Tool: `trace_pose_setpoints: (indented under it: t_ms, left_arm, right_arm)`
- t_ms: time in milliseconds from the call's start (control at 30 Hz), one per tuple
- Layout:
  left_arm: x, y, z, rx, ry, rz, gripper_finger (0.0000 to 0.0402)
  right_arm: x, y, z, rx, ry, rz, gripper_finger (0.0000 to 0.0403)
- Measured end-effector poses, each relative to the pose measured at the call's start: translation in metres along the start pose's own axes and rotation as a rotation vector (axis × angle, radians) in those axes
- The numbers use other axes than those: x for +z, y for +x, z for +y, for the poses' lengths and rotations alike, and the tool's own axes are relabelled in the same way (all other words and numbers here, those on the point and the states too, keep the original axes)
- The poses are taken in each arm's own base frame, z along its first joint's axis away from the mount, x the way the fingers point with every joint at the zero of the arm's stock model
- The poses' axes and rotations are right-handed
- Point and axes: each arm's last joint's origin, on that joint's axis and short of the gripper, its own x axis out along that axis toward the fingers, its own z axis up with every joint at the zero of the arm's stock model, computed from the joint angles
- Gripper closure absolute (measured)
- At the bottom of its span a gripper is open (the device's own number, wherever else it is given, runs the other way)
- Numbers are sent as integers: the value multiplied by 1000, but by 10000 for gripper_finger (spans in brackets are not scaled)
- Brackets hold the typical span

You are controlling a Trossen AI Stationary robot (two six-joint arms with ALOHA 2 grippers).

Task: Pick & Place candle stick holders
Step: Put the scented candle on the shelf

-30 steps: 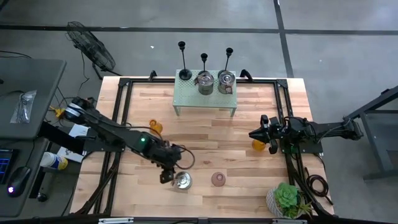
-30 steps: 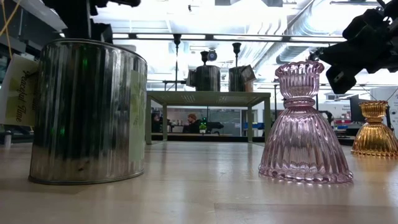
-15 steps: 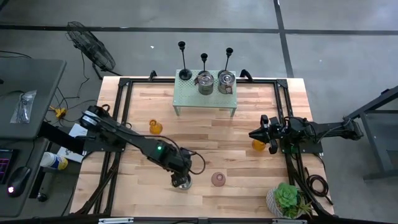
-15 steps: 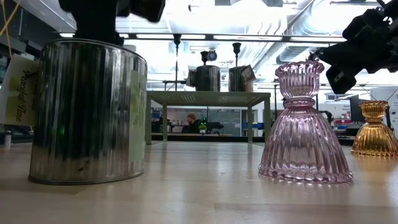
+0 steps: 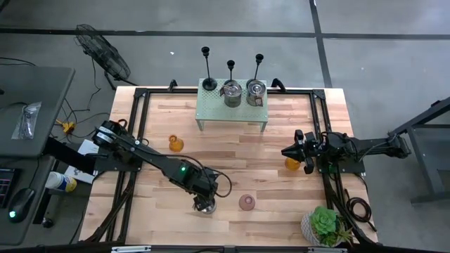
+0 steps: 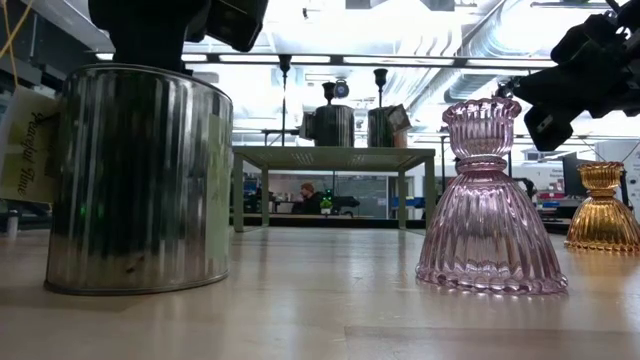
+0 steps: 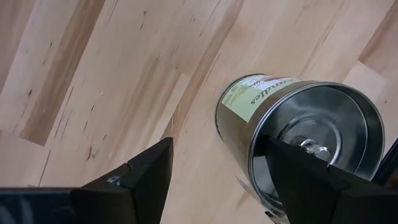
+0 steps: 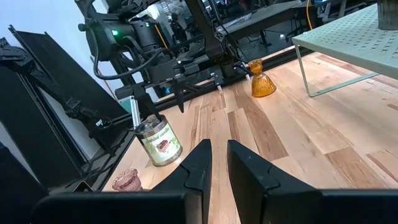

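Three candle stick holders (image 5: 230, 72) stand at the back of the green shelf (image 5: 211, 109), beside two tins (image 5: 244, 91) already on it. Thin stiff metal and top-heavy, they would probably tip easily; pinching the stem low seems safest. Well in front of the shelf, the left gripper (image 5: 204, 204) straddles a third tin (image 7: 292, 134), fingers spread (its wrist view shows this). The right gripper (image 5: 290, 152) waits nearly closed, empty, above an amber glass holder (image 5: 292, 164).

Tin can (image 6: 138, 180), pink glass holder (image 6: 490, 200), amber holder (image 6: 603, 208), potted succulent (image 5: 325, 225)
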Motion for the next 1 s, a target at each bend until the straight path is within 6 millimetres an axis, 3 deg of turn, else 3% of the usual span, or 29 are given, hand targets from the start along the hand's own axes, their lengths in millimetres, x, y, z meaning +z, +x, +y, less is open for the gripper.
trace_pose_setpoints:
  t_ms: [500,1000]
  left_arm:
    - [-2,10,0,23,-1,59,250]
    - [-2,20,3,37,-4,75,262]
  right_arm:
    - [0,0,0,0,0,0,359]
    - [0,0,0,-1,0,1,359]
